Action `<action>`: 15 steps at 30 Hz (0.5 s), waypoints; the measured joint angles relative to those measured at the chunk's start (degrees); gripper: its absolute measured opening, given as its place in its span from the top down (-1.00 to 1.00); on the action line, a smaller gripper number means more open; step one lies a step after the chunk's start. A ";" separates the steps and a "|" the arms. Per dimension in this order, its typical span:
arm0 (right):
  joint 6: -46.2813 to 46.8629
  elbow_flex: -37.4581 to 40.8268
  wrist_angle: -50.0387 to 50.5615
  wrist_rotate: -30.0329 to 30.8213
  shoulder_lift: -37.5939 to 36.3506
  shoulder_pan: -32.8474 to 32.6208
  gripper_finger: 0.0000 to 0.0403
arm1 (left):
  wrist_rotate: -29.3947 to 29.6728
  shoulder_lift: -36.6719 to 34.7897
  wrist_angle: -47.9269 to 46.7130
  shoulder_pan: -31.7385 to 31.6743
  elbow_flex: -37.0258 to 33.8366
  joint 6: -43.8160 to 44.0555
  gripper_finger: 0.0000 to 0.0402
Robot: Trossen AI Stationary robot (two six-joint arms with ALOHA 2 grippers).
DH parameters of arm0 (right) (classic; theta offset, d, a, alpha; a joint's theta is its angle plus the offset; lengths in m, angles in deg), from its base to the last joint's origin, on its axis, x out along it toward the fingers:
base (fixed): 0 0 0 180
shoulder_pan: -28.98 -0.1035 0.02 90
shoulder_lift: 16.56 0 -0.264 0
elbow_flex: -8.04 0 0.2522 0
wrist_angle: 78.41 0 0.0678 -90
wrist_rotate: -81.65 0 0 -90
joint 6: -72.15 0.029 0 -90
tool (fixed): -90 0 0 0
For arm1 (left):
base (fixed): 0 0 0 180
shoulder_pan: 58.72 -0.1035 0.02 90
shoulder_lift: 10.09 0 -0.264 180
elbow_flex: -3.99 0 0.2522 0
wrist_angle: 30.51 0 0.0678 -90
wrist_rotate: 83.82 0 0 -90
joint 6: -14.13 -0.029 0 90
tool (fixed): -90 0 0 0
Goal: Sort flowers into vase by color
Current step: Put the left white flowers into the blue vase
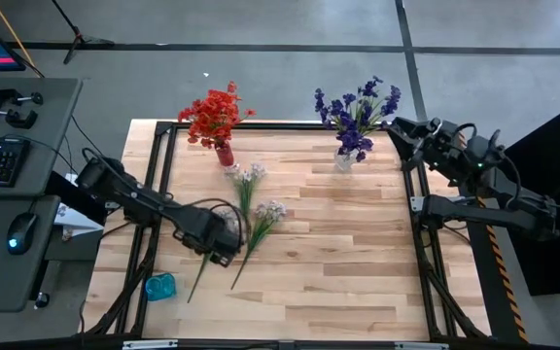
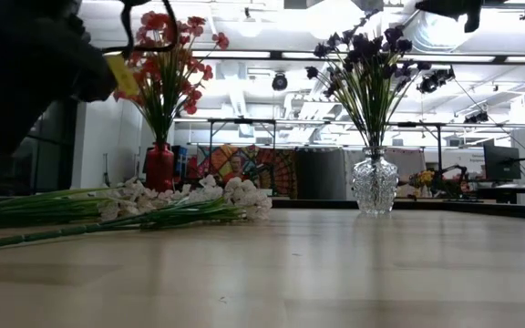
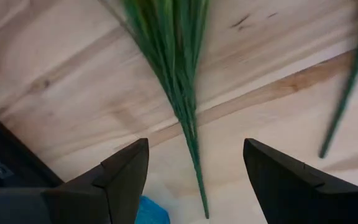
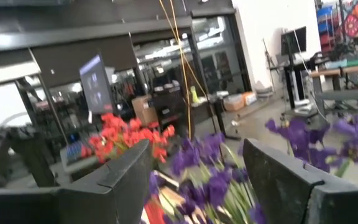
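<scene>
Open room: the near and right parts of the wooden table (image 1: 358,262) are bare boards; a blue object (image 1: 160,286) sits at the near left edge.
White flower sprigs (image 1: 251,209): three lie flat left of centre, long axes running diagonally, blossoms toward the far side, stem ends toward the near left.
Red flowers (image 1: 214,115): upright in a red vase (image 1: 224,154) at the far edge.
Purple flowers (image 1: 358,112): upright in a clear glass vase (image 1: 344,158), far right.
Left gripper (image 3: 194,171): fingers spread, straddling one sprig's stem, not closed on it.
Right gripper (image 4: 194,174): fingers apart, empty, raised by the purple blossoms.

Red flowers (image 1: 214,115), purple flowers (image 1: 358,109) upright in vases; white sprigs (image 1: 257,202) flat mid-table.
</scene>
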 joint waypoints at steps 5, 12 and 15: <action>0.00 0.00 3.93 0.00 0.02 0.00 -0.21 | -0.06 4.70 0.83 1.70 0.00 1.50 -0.23; -0.06 0.00 4.69 0.00 0.00 0.00 -0.21 | -0.48 11.38 1.14 1.38 0.02 -3.09 -0.20; 0.21 0.00 5.84 0.00 0.00 0.00 -0.21 | -0.46 13.54 1.14 1.00 0.02 -5.00 -0.08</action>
